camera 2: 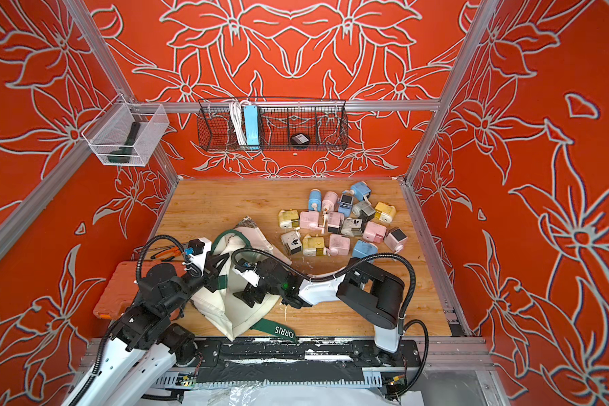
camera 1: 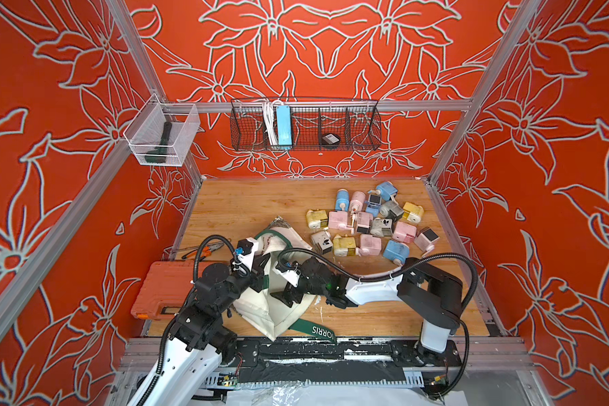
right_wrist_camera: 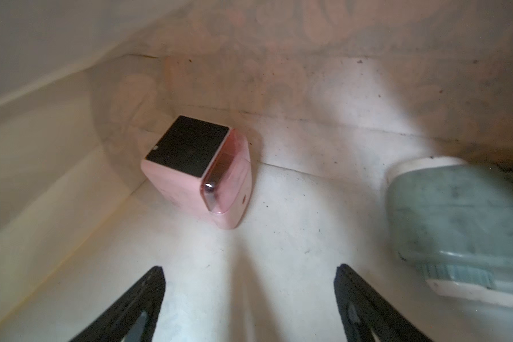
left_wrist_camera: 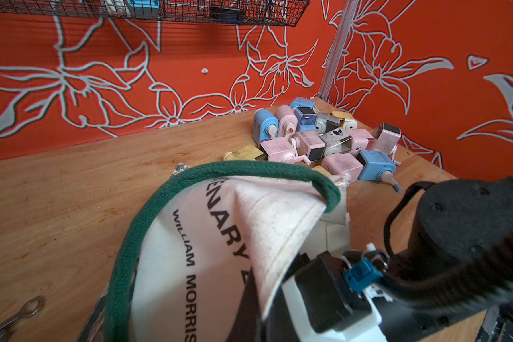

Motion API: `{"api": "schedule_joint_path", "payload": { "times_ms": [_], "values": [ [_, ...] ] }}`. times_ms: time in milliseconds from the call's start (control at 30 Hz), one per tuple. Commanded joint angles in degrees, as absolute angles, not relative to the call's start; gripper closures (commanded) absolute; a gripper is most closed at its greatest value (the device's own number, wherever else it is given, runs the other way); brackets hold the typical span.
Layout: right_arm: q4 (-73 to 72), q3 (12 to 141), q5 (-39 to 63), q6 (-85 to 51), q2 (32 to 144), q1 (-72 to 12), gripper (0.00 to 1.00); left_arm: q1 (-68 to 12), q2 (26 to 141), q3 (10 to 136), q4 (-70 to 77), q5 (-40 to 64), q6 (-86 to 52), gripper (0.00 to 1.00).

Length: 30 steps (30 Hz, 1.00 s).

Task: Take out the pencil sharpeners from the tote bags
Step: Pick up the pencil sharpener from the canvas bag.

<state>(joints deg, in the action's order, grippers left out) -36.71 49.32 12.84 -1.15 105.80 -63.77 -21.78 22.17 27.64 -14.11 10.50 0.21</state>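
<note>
- At the near edge of the table (camera 1: 247,204), the tote bag (camera 1: 261,309) lies crumpled with its mouth raised.
- Left gripper (camera 1: 260,274): jaws together, clamped on the tote bag rim beside the green handle.
- Right gripper (right_wrist_camera: 249,266): inside the tote bag, jaws apart, nothing between them.
- Ahead of it on the bag floor: a pink sharpener (right_wrist_camera: 196,177) and, well apart from it, a grey-green sharpener (right_wrist_camera: 456,213); neither is touched.
- Farther back, to the right: a pile of sharpeners (camera 1: 370,221) on the wood, outside the bag.

Pink pencil sharpener (right_wrist_camera: 199,174) inside tote bag (right_wrist_camera: 293,245). Grey-green sharpener (right_wrist_camera: 456,225) well apart from it. Right gripper (right_wrist_camera: 249,266) near it, jaws spread.
</note>
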Motion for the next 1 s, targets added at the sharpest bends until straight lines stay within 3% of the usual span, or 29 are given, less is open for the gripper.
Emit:
{"api": "schedule_joint_path", "payload": {
  "times_ms": [0,267,800,967],
  "values": [
    [-46.81,47.19,16.47,0.47,107.84,-64.19,0.05,-22.15,21.25,28.54,-10.80,14.06,2.10,1.00],
    [-64.69,42.19,13.42,4.34,113.07,-64.25,0.01,-22.10,25.44,31.62,-7.94,15.38,9.93,1.00],
    [-65.23,49.31,12.75,4.09,122.08,-65.34,0.01,-22.08,31.36,29.40,-0.01,21.78,6.76,1.00],
    [-59.60,54.98,12.55,4.79,122.78,-65.30,0.01,-22.06,32.35,29.73,0.00,21.92,5.36,1.00]
  ]
}}
